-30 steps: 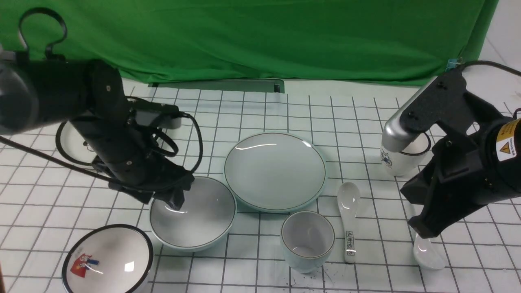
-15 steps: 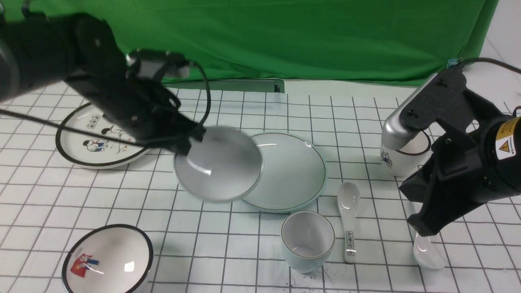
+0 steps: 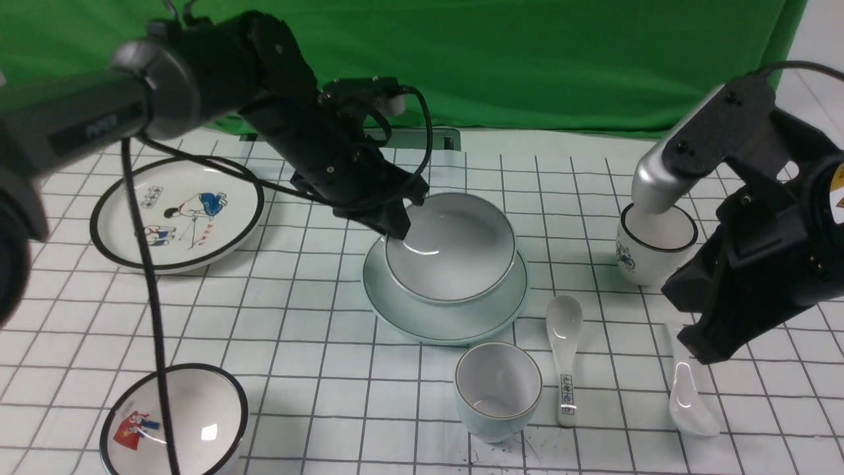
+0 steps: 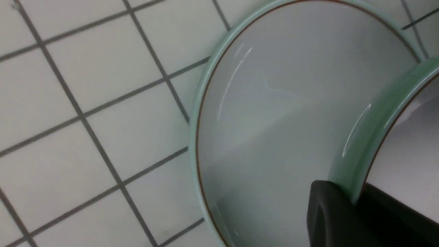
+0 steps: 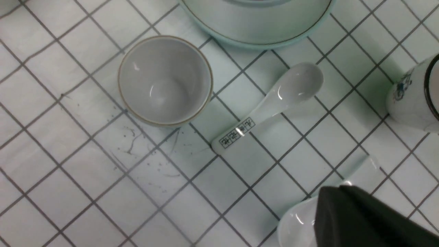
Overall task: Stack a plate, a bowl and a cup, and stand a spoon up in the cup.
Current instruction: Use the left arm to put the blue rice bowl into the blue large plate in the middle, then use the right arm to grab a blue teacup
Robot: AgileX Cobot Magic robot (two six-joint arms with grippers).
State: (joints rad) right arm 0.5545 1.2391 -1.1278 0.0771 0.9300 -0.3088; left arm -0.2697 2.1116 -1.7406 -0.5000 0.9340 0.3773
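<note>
The pale blue-green bowl [image 3: 455, 254] sits on or just above the matching plate [image 3: 455, 324]; I cannot tell if they touch. My left gripper [image 3: 397, 229] is shut on the bowl's left rim; in the left wrist view its fingers [image 4: 329, 212] pinch the bowl's wall [image 4: 374, 133] over the plate [image 4: 274, 120]. The cup [image 3: 498, 389] stands upright in front of the plate, also in the right wrist view [image 5: 164, 80]. The plain white spoon [image 3: 691, 399] lies on the table. My right gripper [image 3: 709, 353] hovers shut and empty high above it [image 5: 295, 223].
A white spoon with black characters [image 3: 566, 356] lies between the cup and the plain spoon. A white black-rimmed cup [image 3: 653, 254] stands at the right. A cartoon plate [image 3: 178, 214] is at the back left, and a picture bowl [image 3: 175, 422] at the front left.
My left gripper lifted the bowl from the table at the front left and carried it back and right over the plate. My right arm rose slightly.
</note>
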